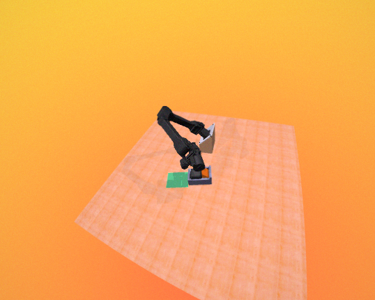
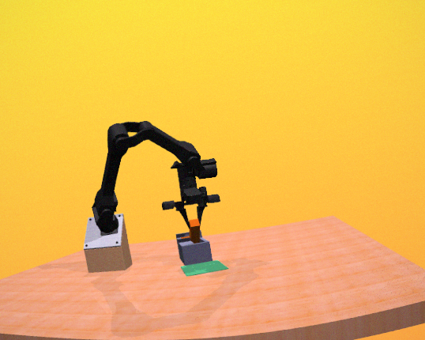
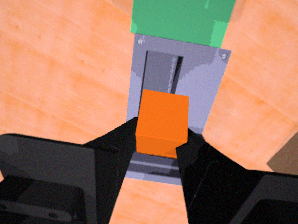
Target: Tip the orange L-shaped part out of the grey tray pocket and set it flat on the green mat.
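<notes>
The orange L-shaped part [image 2: 194, 231] [image 3: 162, 123] [image 1: 205, 172] stands tipped up steeply, its upper end raised above the grey tray [image 2: 195, 252] [image 3: 212, 87] [image 1: 201, 181], its lower end still at the pocket. My gripper [image 2: 193, 222] [image 3: 158, 125] is shut on the raised end, one black finger on each side. The pocket's dark slot shows open beyond the part in the wrist view. The green mat [image 1: 177, 180] [image 2: 204, 268] [image 3: 182, 20] lies flat right beside the tray.
The arm's base block [image 2: 105, 247] [image 1: 208, 141] stands on the wooden table [image 2: 302, 269] behind and to the side of the tray. The table's front edge curves near the bottom of the exterior view.
</notes>
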Robot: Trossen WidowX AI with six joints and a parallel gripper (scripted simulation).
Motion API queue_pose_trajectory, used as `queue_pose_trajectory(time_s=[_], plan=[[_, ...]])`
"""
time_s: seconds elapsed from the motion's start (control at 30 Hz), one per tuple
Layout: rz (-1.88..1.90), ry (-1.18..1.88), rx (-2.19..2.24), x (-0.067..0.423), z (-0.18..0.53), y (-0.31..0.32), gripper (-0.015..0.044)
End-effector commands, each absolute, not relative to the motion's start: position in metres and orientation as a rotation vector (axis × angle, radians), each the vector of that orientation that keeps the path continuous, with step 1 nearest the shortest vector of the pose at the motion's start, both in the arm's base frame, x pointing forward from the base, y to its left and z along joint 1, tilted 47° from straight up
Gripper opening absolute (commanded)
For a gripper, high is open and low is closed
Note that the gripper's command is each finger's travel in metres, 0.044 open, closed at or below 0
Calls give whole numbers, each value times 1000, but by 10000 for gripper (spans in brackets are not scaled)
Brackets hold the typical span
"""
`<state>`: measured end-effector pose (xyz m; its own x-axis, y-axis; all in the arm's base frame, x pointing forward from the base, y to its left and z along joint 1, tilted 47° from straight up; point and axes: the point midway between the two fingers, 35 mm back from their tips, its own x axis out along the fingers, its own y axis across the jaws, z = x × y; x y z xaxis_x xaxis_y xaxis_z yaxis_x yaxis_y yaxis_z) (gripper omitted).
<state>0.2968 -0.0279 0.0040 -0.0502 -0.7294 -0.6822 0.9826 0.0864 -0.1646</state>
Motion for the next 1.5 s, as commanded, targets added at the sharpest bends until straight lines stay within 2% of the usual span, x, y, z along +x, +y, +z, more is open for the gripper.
queue_pose_trajectory(time_s=[0.0, 1.13, 1.47], plan=[[-1458, 741, 455, 299, 8, -21, 0], [-1458, 742, 455, 301, 38, 10, 0], [-1458, 741, 454, 304, 65, -23, 0]])
